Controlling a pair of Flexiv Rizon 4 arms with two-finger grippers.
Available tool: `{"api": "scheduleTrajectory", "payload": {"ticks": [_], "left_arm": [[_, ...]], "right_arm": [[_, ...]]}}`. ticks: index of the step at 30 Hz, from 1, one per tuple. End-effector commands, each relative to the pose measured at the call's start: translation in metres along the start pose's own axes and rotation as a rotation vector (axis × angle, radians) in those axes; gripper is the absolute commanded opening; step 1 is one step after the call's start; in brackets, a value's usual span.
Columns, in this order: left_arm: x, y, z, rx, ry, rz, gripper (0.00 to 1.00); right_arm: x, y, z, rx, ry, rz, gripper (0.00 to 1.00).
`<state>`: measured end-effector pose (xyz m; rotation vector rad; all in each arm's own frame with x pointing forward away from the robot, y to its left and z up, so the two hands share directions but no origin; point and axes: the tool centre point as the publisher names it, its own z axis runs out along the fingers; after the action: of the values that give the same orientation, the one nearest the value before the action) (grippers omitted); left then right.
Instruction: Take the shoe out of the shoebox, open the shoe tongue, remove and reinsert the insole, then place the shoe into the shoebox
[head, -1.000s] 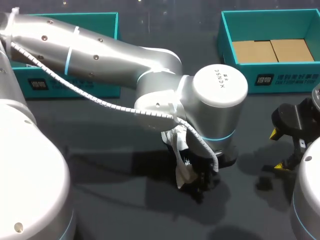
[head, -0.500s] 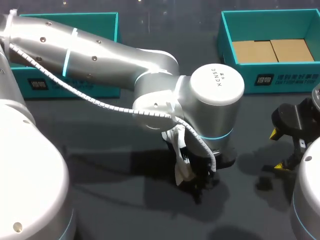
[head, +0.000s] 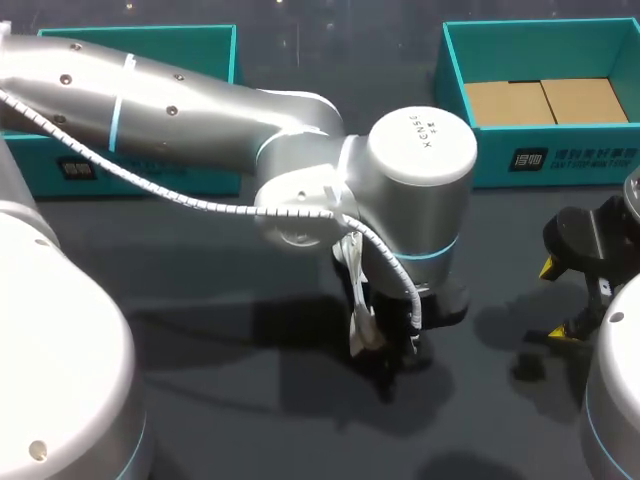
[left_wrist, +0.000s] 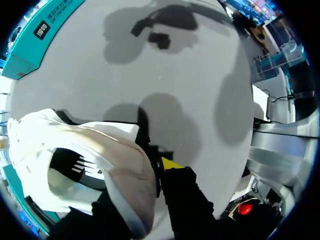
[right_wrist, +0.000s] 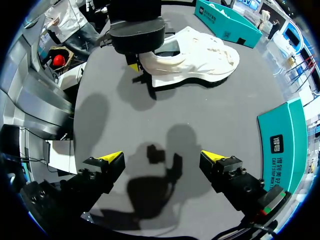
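Left wrist view: left pincer (left_wrist: 150, 176) clamps the shoe (left_wrist: 82, 147) by its heel; right pincer (right_wrist: 162, 157) spread wide.

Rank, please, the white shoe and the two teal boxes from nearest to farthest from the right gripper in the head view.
1. Cardboard-lined teal shoebox, just beyond the right gripper.
2. White shoe, at the view's middle.
3. Other teal box, far left.
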<state>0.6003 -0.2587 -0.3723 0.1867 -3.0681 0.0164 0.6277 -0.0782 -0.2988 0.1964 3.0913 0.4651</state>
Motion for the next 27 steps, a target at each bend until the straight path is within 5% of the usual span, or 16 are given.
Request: {"api": "scheduleTrajectory", "payload": {"ticks": [1,13,27], "left_arm": [[-0.01,0.013,-0.034,0.003,0.021,0.042,0.0],[-0.046,0.038,-0.124,0.021,0.003,0.139,0.0],[-0.118,0.082,-0.21,0.024,0.046,0.195,0.0]], "right_arm": [[0.003,-0.001,-0.001,0.001,-0.004,-0.001,1.0],[0.003,-0.001,-0.001,0.001,-0.004,-0.001,1.0],[0.003,-0.001,-0.001,0.001,-0.004,-0.001,1.0]]}}
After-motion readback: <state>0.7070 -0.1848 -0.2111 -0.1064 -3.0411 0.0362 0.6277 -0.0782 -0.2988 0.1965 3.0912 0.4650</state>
